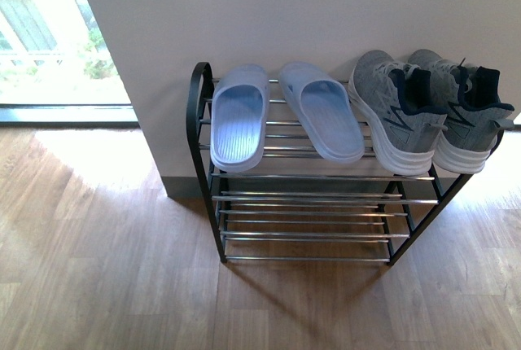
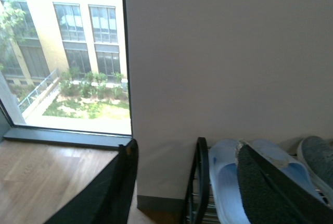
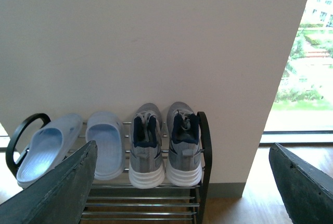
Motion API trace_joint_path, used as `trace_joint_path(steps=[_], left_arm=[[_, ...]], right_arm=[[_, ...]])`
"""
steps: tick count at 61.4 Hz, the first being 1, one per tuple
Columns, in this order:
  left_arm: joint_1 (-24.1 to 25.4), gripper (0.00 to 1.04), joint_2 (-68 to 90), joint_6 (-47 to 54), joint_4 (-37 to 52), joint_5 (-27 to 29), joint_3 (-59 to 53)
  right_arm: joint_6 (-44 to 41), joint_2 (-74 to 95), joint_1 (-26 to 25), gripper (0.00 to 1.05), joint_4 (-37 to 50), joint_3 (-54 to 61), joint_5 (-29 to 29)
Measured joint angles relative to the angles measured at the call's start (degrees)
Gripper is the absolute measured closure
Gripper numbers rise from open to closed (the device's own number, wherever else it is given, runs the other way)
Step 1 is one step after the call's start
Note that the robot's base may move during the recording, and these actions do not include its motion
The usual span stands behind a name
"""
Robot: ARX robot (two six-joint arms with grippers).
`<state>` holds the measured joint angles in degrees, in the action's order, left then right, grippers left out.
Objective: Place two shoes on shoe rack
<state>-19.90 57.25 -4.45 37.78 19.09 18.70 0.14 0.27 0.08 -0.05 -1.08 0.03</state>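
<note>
On the top tier of the black metal shoe rack (image 1: 203, 134) sit pale blue rubber slides (image 1: 241, 115) beside grey knit sneakers (image 1: 397, 111), while both end effectors, left (image 2: 182, 182) and right (image 3: 182, 182), hang spread apart, empty.

Matt grey knit sneakers (image 1: 423, 110), smooth pale rubber slides (image 1: 281, 114); shiny metal-rod shoe rack (image 1: 309, 203); wood-grain floor (image 1: 106, 277).
</note>
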Motion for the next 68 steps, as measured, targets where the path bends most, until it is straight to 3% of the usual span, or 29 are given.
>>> trace_joint_path(steps=[8, 16, 35, 38, 41, 68], left_arm=[[3.41, 0.72, -4.48, 2.45, 0.11, -3.06, -4.0], [7.5, 1.04, -10.43, 3.45, -1.27, -7.41, -8.68], [13.81, 1.04, -23.04, 3.82, -8.0, -13.29, -14.58], [17.33, 1.04, -25.33, 3.85, -9.7, -17.99, -15.26], [19.08, 1.04, -27.04, 3.82, -10.95, -18.49, -15.72], [19.71, 1.04, -36.28, 3.87, -16.72, -19.08, -17.94]], right_arm=[[0.0, 0.0, 0.0, 0.09, 0.0, 0.0, -0.02], [0.0, 0.0, 0.0, 0.09, 0.0, 0.0, -0.02], [0.0, 0.0, 0.0, 0.09, 0.0, 0.0, -0.02], [0.0, 0.0, 0.0, 0.09, 0.0, 0.0, -0.02], [0.0, 0.0, 0.0, 0.09, 0.0, 0.0, 0.0], [0.0, 0.0, 0.0, 0.09, 0.0, 0.0, 0.0]])
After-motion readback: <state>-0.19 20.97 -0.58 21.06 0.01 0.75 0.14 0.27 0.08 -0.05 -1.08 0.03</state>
